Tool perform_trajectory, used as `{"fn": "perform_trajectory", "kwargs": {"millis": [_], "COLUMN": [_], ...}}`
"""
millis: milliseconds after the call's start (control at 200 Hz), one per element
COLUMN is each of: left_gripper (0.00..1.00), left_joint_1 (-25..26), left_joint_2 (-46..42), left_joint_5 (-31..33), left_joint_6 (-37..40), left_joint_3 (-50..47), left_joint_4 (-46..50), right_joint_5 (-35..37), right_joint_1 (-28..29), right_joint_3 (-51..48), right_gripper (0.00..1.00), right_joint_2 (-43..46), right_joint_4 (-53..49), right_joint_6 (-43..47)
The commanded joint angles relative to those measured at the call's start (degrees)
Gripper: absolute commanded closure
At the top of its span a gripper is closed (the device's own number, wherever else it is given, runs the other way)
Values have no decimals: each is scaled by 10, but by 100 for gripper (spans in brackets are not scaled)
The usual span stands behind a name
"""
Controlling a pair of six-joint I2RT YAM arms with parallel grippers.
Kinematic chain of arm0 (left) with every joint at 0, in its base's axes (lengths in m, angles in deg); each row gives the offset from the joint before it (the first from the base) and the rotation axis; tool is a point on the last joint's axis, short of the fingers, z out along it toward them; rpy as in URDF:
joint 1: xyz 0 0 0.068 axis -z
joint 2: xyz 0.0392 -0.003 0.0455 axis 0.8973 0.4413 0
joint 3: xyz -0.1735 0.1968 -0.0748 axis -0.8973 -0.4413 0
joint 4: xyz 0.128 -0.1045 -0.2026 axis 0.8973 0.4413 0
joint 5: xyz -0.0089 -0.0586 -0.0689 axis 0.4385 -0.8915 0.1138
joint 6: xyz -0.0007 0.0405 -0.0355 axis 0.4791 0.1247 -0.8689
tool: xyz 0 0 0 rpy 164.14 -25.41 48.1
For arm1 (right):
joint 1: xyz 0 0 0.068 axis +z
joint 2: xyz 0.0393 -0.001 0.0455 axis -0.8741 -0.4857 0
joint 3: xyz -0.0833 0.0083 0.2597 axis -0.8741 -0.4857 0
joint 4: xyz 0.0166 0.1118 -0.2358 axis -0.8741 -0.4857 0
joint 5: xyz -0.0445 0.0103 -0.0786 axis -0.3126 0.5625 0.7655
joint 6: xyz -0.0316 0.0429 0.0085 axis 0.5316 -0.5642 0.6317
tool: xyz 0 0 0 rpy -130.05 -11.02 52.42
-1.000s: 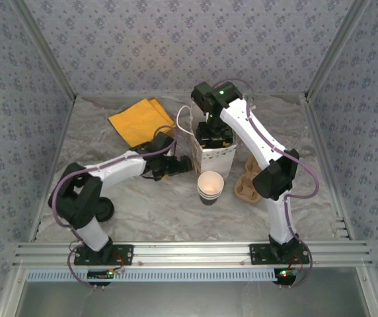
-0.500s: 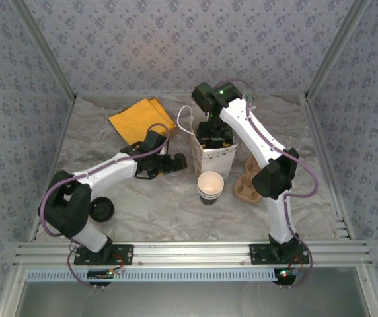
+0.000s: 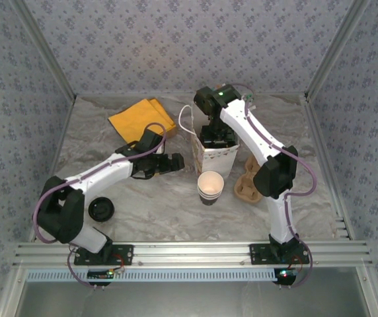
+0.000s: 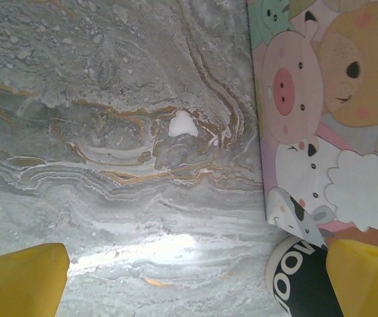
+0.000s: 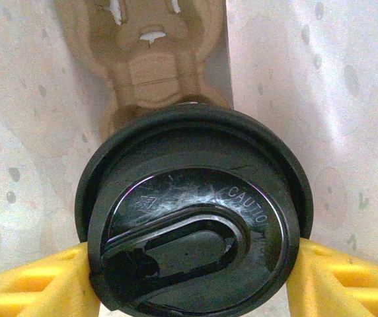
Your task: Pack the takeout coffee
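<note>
The takeout coffee point(image 3: 210, 184), a stack of open paper cups with a cream inside, stands on the table just in front of the white cartoon-print bag point(image 3: 214, 158). Its dark lettered wall point(image 4: 299, 285) shows beside the bag's corner point(image 4: 321, 132). My left gripper point(image 3: 178, 162) point(image 4: 195, 281) hangs open left of the bag, holding nothing. My right gripper point(image 3: 217, 137) point(image 5: 192, 281) reaches down into the bag, shut on a black lid point(image 5: 189, 224). Whatever sits under that lid is hidden. A brown cardboard carrier point(image 5: 152, 66) lies lower in the bag.
Another brown carrier point(image 3: 247, 185) lies right of the cups. A loose black lid point(image 3: 101, 210) sits near the left arm's base. Orange paper sheets point(image 3: 143, 120) lie at the back left. Patterned walls close in three sides.
The left arm has swung its elbow out to the left, uncovering the loose black lid, and its gripper has drawn slightly back from the bag. The right gripper stays in the bag.
</note>
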Motion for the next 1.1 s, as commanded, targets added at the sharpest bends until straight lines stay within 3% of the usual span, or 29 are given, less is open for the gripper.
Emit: {"fn": "perform_trajectory", "kwargs": {"millis": [0,455,1094], "left_gripper": [0,0,0], "left_joint_1": [-8,-50,-59], "left_joint_2": [-44,-152,-169], "left_joint_5": [-2,2,6], "left_joint_6": [20,33,29], "left_joint_3": [2,-10,-19], "left_joint_4": [28,76,85], "right_joint_5": [3,4,0], "right_joint_1": [-5,-8,-11], "right_joint_3": [1,-13,-39], "right_gripper": [34,34,34], "right_joint_2": [10,10,13], "right_joint_4": [-11,3,27], "right_joint_6": [0,7,18]}}
